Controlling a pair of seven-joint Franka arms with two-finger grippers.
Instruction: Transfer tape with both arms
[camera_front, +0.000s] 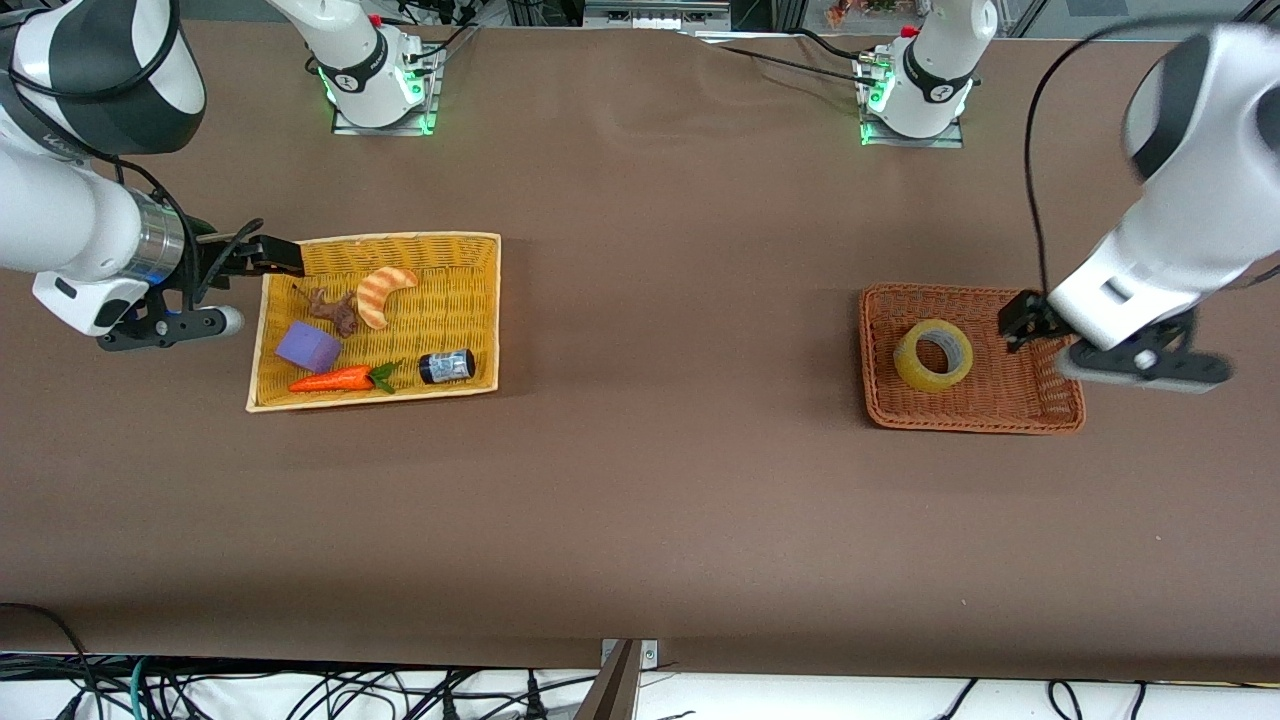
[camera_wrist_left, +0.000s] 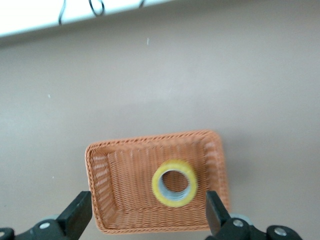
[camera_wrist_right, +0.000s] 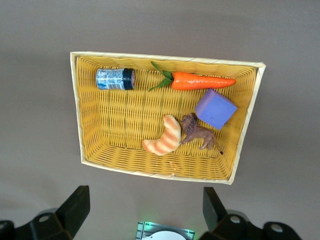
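The tape (camera_front: 933, 355), a yellowish translucent ring, lies flat in a brown wicker basket (camera_front: 1040, 412) toward the left arm's end of the table. It also shows in the left wrist view (camera_wrist_left: 174, 183), inside the basket (camera_wrist_left: 125, 200). My left gripper (camera_front: 1022, 322) hangs open and empty over that basket's end, beside the tape and apart from it; in its wrist view the gripper (camera_wrist_left: 148, 217) has its jaws spread wide. My right gripper (camera_front: 272, 256) is open and empty over the corner of a yellow basket (camera_front: 470, 245); in its wrist view the whole basket shows just ahead of the open jaws.
The yellow basket (camera_wrist_right: 125, 165) holds a striped croissant toy (camera_front: 383, 293), a brown animal figure (camera_front: 335, 309), a purple block (camera_front: 308, 347), a toy carrot (camera_front: 335, 380) and a small dark can (camera_front: 446, 365). The arms' bases (camera_front: 375, 95) stand along the table's far edge.
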